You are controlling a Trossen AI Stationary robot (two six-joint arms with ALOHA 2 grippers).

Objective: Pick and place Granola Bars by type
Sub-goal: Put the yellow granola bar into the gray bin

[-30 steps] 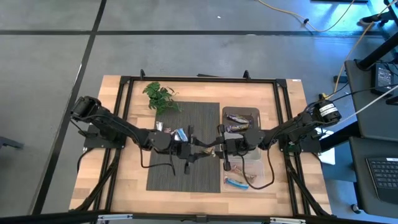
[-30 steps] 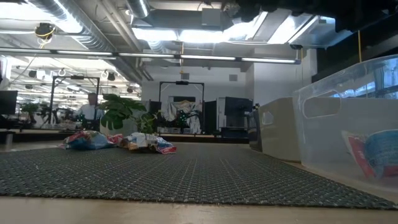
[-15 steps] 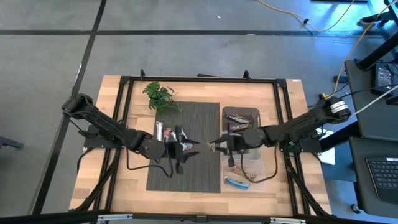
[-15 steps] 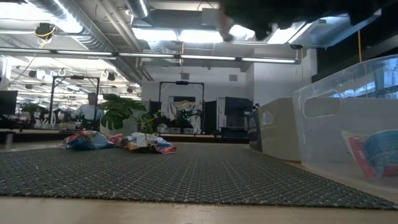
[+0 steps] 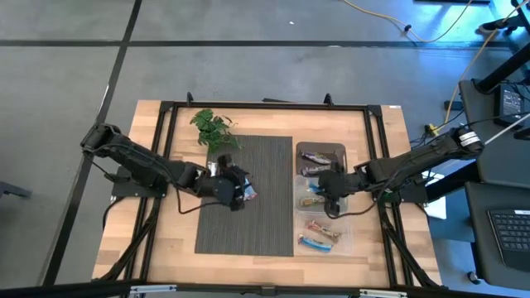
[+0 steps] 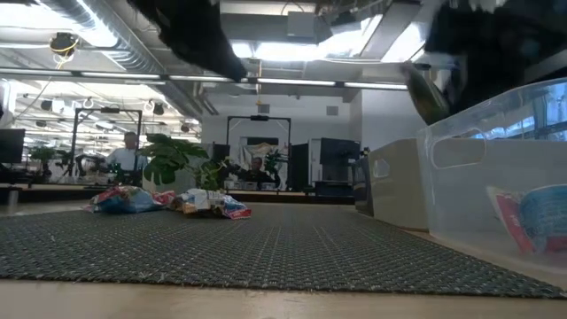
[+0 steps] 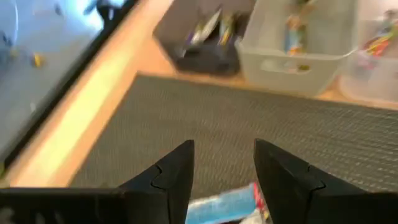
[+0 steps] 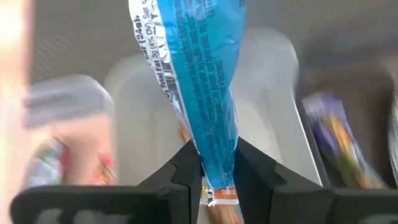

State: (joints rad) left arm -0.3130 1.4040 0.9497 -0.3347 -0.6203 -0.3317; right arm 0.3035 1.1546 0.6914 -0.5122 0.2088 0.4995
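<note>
The right claw (image 8: 211, 165) is clamped on a blue-wrapped granola bar (image 8: 202, 74), which hangs from its fingers above the clear middle bin (image 5: 325, 199) in a row of three bins along the right side of the wooden table (image 5: 273, 120). In the high view the right claw (image 5: 333, 189) sits over that row, the arm reaching in from the table's right edge.

The far bin (image 5: 321, 160), dark in colour, holds purple-brown bars (image 5: 315, 156); the near bin (image 5: 323, 234) holds a blue-white bar (image 5: 313, 242) and an orange-red one (image 5: 323, 229).

Across the dark woven mat (image 5: 263, 207), the left claw (image 5: 236, 192) hovers with its fingers apart over a small cluster of unsorted bars (image 5: 224, 175) at the mat's left side, one blue-and-red wrapper (image 7: 227, 202) showing just below the fingertips. From table level the cluster (image 6: 168, 202) lies on the mat's far part, well apart from the bins.

A green plant sprig (image 5: 214, 129) lies at the far left corner of the mat, just beyond the cluster. A black frame (image 5: 166, 149) borders the table, and cables trail across the grey floor (image 5: 66, 99) to the right. A person (image 6: 130, 152) is visible in the room behind.
</note>
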